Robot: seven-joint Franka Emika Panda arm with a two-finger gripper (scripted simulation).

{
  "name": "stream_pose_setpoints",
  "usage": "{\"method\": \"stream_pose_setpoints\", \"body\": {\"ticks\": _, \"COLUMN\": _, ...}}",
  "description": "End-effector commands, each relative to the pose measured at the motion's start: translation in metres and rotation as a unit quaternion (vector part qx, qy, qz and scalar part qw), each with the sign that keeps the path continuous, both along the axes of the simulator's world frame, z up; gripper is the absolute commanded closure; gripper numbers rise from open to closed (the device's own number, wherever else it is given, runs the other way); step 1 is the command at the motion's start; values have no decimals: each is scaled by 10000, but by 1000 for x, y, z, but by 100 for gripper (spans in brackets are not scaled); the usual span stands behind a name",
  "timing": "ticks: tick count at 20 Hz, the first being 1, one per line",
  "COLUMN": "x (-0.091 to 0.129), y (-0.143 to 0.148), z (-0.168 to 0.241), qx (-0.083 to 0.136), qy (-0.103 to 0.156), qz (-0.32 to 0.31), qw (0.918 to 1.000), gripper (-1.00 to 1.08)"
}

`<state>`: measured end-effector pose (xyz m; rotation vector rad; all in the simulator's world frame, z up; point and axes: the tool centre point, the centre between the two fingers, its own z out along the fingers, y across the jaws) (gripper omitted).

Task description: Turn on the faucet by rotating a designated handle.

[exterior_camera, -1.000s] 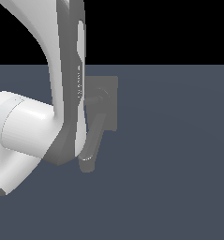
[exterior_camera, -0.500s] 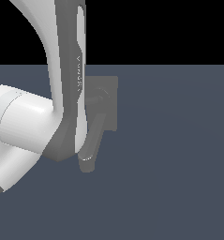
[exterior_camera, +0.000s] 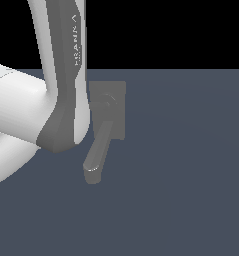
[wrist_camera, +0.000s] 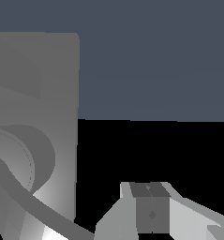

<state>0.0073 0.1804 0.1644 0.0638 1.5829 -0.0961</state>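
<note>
The matte grey faucet [exterior_camera: 110,107] stands on the floor, its block base partly behind my arm, and its thick spout [exterior_camera: 97,155] reaches toward the camera. Only the round hub [exterior_camera: 107,100] of the handle and a short stretch of its bar show in the exterior view; the rest of the bar is hidden by my arm. In the wrist view the block [wrist_camera: 43,93] fills one side, with the hub [wrist_camera: 24,159] on it. A thin grey bar [wrist_camera: 43,211] that looks like the handle sweeps from the hub toward my gripper [wrist_camera: 149,206]. The gripper's fingers sit pressed together beside the bar's end. My arm hides the gripper in the exterior view.
My white and grey arm [exterior_camera: 66,100] fills the exterior view's left and covers the faucet's near side. The flat blue-grey floor [exterior_camera: 191,175] runs off to the exterior view's right.
My arm's lower link has drawn slightly up and toward the exterior view's left, uncovering more of the faucet base. The spout has not moved.
</note>
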Motion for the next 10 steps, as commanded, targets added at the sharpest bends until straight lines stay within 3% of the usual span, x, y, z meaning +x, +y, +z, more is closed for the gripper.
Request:
{"method": "stream_pose_setpoints", "body": {"ticks": 1, "x": 1, "y": 7, "z": 18, "qx": 6, "qy": -64, "qz": 41, "qw": 10000, "gripper": 108}}
{"method": "stream_pose_setpoints", "body": {"ticks": 3, "x": 0, "y": 3, "z": 9, "qx": -7, "qy": -26, "qz": 16, "qw": 10000, "gripper": 108}}
{"method": "stream_pose_setpoints", "body": {"ticks": 10, "x": 0, "y": -4, "z": 35, "qx": -3, "qy": -37, "qz": 23, "qw": 10000, "gripper": 108}}
